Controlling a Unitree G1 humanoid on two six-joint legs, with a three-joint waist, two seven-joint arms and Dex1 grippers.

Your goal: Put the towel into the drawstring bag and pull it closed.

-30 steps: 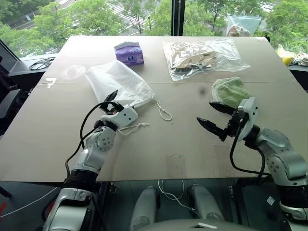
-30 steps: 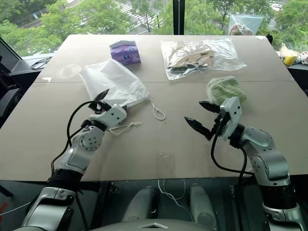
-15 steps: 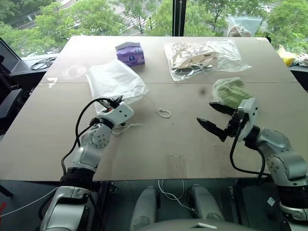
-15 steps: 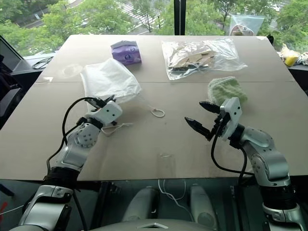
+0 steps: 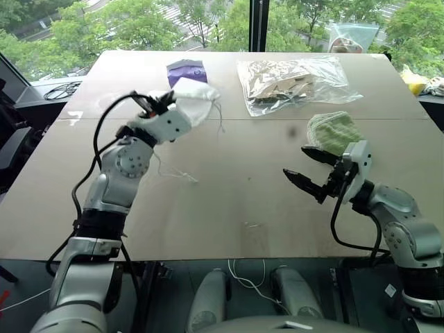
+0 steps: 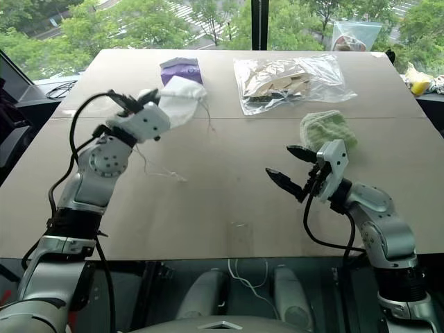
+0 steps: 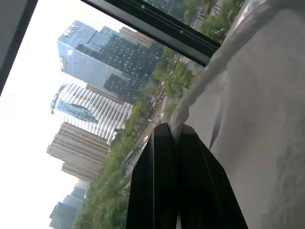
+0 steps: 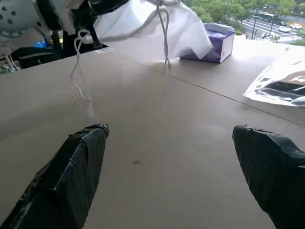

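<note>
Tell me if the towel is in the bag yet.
Out. The towel lies on the table; the drawstring bag hangs from the left tool.

I see bright daylight flooding in through the windows [image 5: 208,21] ahead; the sky beyond my left fingertips [image 7: 162,138] glares white.

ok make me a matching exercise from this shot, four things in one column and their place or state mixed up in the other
Things:
1. drawstring bag
2. towel
3. purple tissue pack
4. right claw

Places or states:
A. lying on the table just beyond the open claw
B. open, holding nothing
C. lifted off the table, pinched in the shut left claw, cords dangling
D. at the far side of the table, partly behind the raised bag

Pairs: 1-C, 2-A, 3-D, 4-B
</note>
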